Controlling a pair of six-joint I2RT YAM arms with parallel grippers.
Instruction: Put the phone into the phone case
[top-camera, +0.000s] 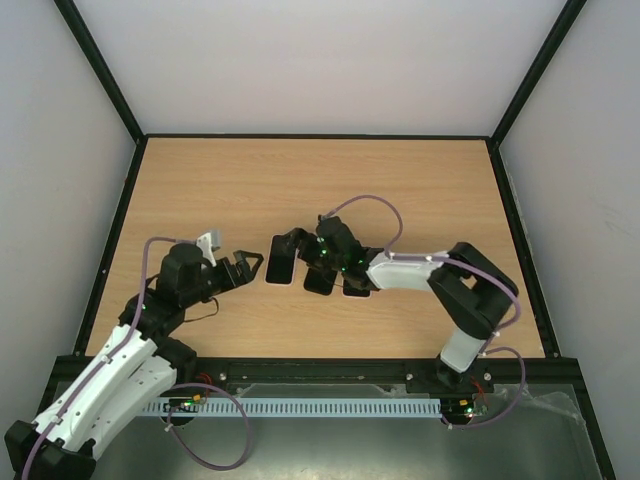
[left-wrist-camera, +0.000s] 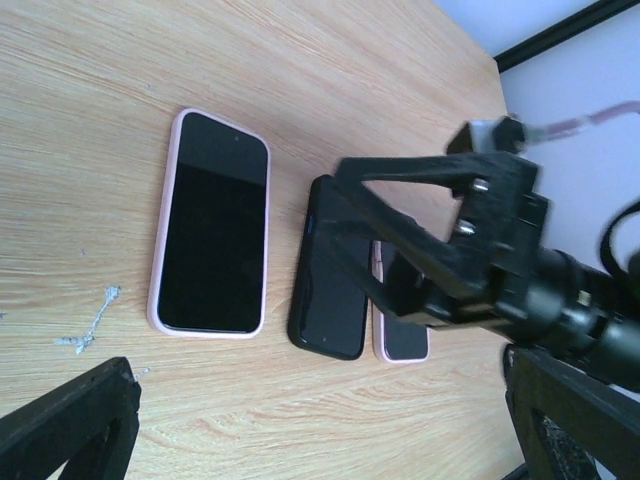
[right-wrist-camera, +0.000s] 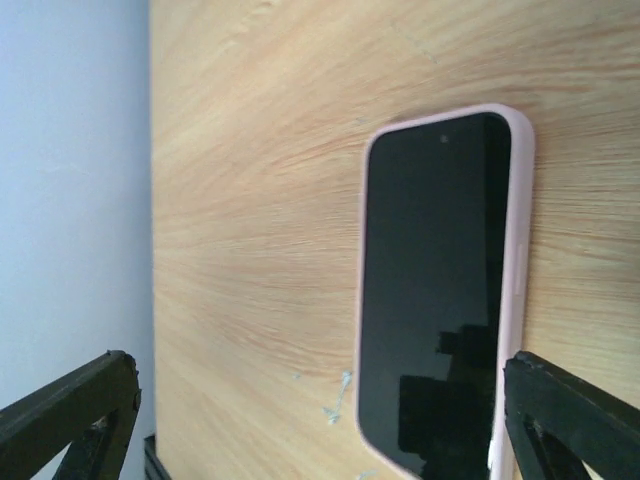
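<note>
The phone (right-wrist-camera: 435, 290) lies screen-up in the pink phone case (right-wrist-camera: 518, 250) near the middle of the table (top-camera: 200, 180). Its long axis runs from near edge to far edge, camera end far. The right gripper (top-camera: 298, 245) hovers above it, spread wide and empty. The left gripper (top-camera: 243, 266), also spread and empty, sits on its left-edge side. A black phone (left-wrist-camera: 330, 300) lies alongside.

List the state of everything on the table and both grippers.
Left gripper: open, empty.
Right gripper: open, empty.
Pink-cased phone: flat, screen up, dark.
Black slab: flat; phone or case, cannot tell.
Pink-edged slab: flat, partly hidden by the right gripper.
</note>
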